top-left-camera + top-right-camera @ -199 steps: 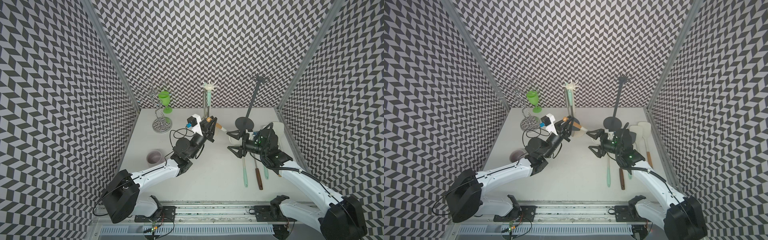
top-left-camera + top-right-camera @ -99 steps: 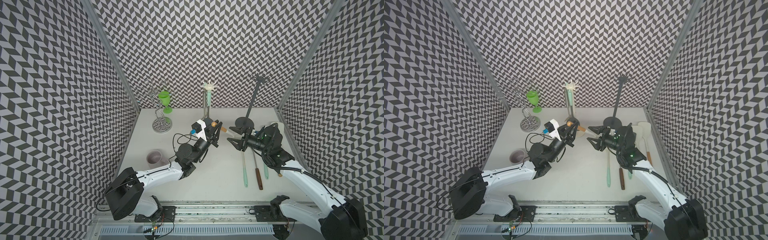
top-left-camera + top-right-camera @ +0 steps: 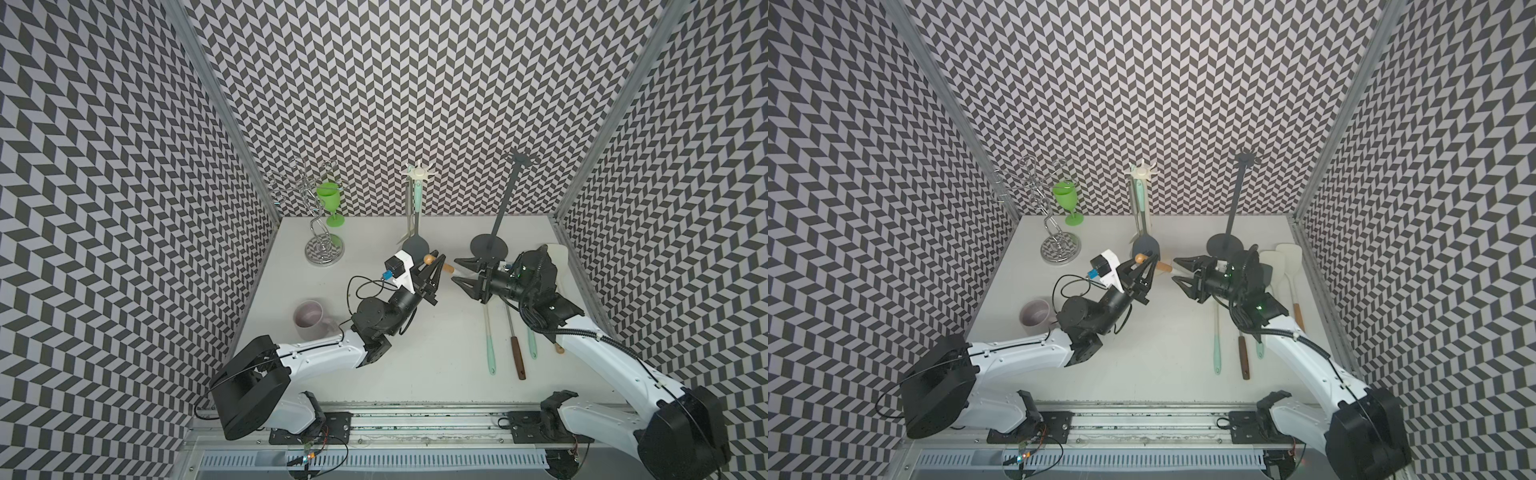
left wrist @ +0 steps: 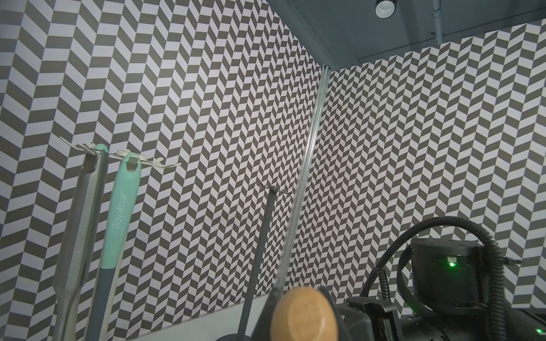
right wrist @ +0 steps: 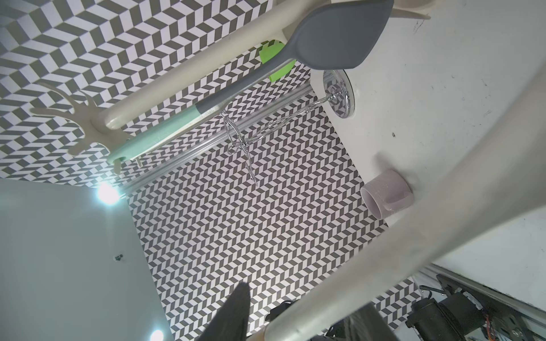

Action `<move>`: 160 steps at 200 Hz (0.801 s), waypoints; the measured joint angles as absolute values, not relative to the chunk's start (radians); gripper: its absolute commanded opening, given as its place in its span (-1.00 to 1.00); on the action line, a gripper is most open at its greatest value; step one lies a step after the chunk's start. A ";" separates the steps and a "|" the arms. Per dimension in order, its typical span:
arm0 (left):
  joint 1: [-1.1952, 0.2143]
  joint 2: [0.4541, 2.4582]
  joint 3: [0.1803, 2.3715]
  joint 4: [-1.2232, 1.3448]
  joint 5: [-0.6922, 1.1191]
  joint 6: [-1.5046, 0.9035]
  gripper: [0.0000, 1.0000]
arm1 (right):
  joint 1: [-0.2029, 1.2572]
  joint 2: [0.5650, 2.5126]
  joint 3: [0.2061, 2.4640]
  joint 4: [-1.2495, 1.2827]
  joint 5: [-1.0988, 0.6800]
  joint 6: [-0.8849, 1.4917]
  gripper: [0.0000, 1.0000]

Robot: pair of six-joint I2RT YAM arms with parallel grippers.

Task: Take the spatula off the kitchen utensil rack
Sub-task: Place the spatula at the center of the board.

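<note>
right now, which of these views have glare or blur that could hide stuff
Right wrist view: the broad cream spatula blade sits close to the lens and smears out of focus, and two bright white glare spots bloom; left wrist view: the rounded wooden handle end is soft, the mint-green utensil handle behind is sharp; both top views: even light, sharp, only faint shadows.

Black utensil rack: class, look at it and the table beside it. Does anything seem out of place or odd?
Yes. The black rack stands bare, while several utensils lie loose on the table beside its base instead of hanging. Nothing looks spilled or broken.
</note>
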State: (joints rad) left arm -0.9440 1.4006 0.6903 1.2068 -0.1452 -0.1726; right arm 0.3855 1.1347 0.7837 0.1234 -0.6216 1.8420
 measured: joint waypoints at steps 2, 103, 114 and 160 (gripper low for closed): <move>-0.944 1.401 0.690 1.208 -0.146 -0.173 -1.00 | 0.385 1.135 0.784 0.122 -0.621 1.842 0.01; -0.962 1.358 0.594 1.283 -0.176 -0.151 -1.00 | 0.382 1.135 0.832 0.067 -0.581 1.917 -1.00; -0.963 1.355 0.592 1.283 -0.176 -0.150 -1.00 | 0.383 1.135 0.835 0.062 -0.579 1.917 -1.00; -0.967 1.351 0.589 1.274 -0.179 -0.162 -0.35 | 0.385 1.120 0.848 0.007 -0.543 1.898 -1.00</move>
State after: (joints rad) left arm -0.9668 1.3510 0.5892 1.2739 -0.1791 -0.1616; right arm 0.3851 1.1202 0.8482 0.0074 -0.5430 1.8984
